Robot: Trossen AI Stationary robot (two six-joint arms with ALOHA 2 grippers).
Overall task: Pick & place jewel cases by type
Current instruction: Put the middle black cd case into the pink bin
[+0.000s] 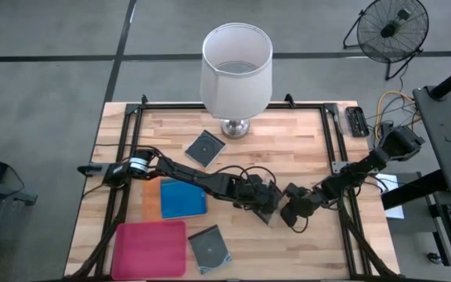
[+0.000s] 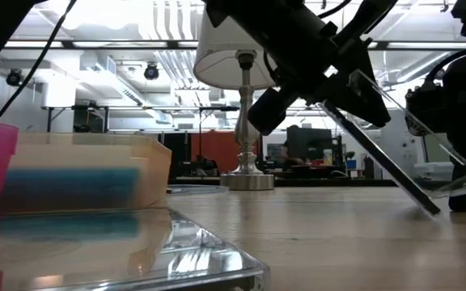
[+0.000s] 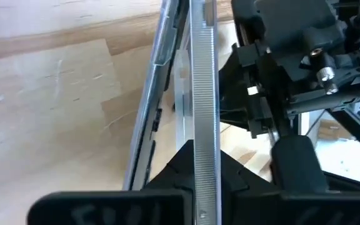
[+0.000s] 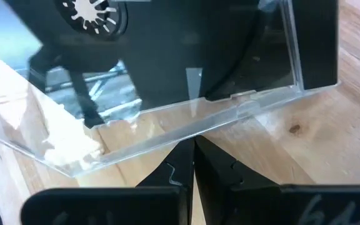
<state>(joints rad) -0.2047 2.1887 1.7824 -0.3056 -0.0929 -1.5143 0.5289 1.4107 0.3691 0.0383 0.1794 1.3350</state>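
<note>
We see a pale wooden table (image 1: 288, 149); our left gripper (image 1: 266, 205) clamps a tilted dark transparent jewel case (image 2: 395, 174), the closed right gripper (image 1: 294, 213) just beside it, workshop behind.

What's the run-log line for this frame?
left gripper: shut on edge of tilted transparent jewel case | right gripper: shut, empty, at its clear lid edge | blue case: in orange tray | pink tray: nothing in it

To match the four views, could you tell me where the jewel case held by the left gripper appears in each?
High: held jewel case hidden under both grippers, right of centre.
Low: tilted pane, right.
Left wrist: edge-on, centre.
Right wrist: clear, across the top.
Shared landmark: lamp.
</note>
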